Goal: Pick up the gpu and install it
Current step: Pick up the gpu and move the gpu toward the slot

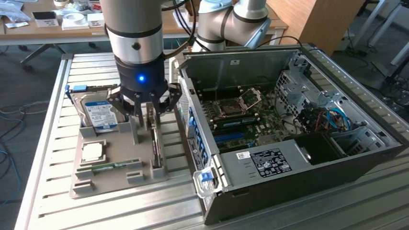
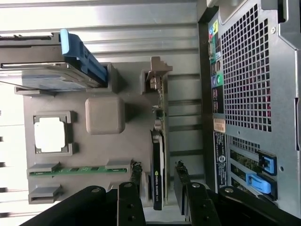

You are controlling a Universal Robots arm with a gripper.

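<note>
Table [image 1: 128, 211]: slatted metal top, nearest the exterior camera, carrying the holder tray.
Holder tray [image 1: 108, 184] [image 2: 123, 146]: grey moulded fixture with slots for computer parts; the landmark for the places below.
Computer case [image 1: 288, 191] [image 2: 244, 70]: black tower lying with its side open, just beside the tray on the exterior view's right; its perforated rear panel faces the tray.
Motherboard [image 1: 249, 120]: green, inside the case, well apart from the tray.
Memory stick [image 1: 115, 166] [image 2: 75, 170]: thin green strip lying in a slot along the tray's near edge.
Processor [image 1: 93, 152] [image 2: 49, 134]: silver square chip in a framed pocket of the tray, just behind the memory stick.
Gpu [image 1: 155, 143] [image 2: 156, 155]: stands on edge in a slot on the tray's case-facing side, black cooler and silver bracket showing.
Gripper [image 1: 148, 119] [image 2: 158, 170]: directly above the tray, lowered over the gpu; fingers [image 2: 135, 175] part open, one on each side of the card, with a gap showing on both sides.
Hard drive [image 1: 99, 115] [image 2: 42, 70]: silver with a blue label, leaning at the tray's far end.
Robot arm [image 1: 134, 33]: rises straight up from the gripper above the tray.
Wooden desk [image 1: 64, 24]: far behind the tray, with small boxes on it.
</note>
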